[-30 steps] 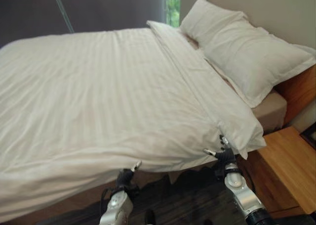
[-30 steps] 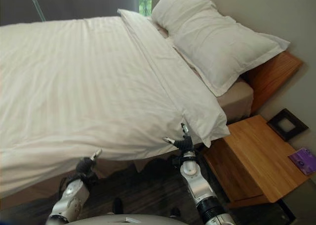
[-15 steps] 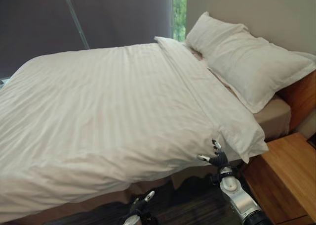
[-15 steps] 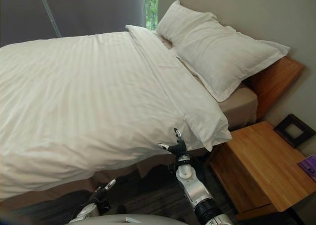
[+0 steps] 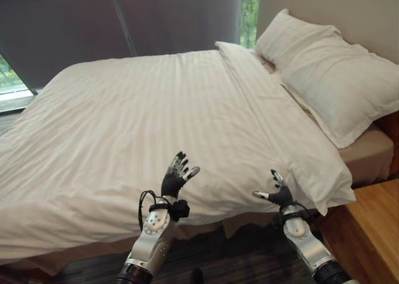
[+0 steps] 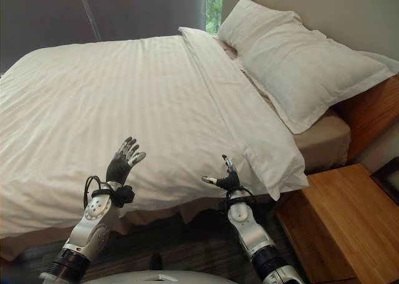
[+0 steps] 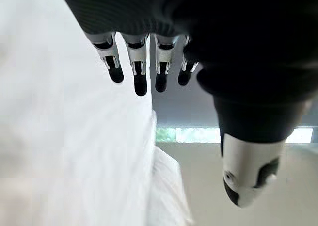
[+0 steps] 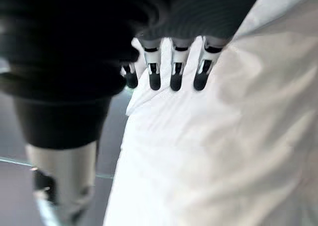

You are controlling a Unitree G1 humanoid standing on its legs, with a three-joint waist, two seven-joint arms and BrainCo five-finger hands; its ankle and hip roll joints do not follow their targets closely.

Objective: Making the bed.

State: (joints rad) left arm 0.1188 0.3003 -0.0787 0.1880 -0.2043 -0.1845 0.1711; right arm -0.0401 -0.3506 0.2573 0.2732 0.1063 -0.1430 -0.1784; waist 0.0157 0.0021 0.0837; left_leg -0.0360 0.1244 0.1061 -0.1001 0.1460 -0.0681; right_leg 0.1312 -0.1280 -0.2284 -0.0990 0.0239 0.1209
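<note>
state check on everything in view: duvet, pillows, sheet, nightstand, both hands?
duvet: spread flat over the bed, near edge hanging over the side.
pillows: side by side at the headboard end, leaning against the headboard.
fitted sheet: exposed under the pillows.
nightstand: beside the bed.
left hand: open, raised, holding nothing.
right hand: open, by the duvet corner, holding nothing.

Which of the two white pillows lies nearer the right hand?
The large white pillow at the near side of the headboard, overhanging the tan sheet, is nearer the right hand. The other white pillow lies partly behind it, toward the window.
</note>
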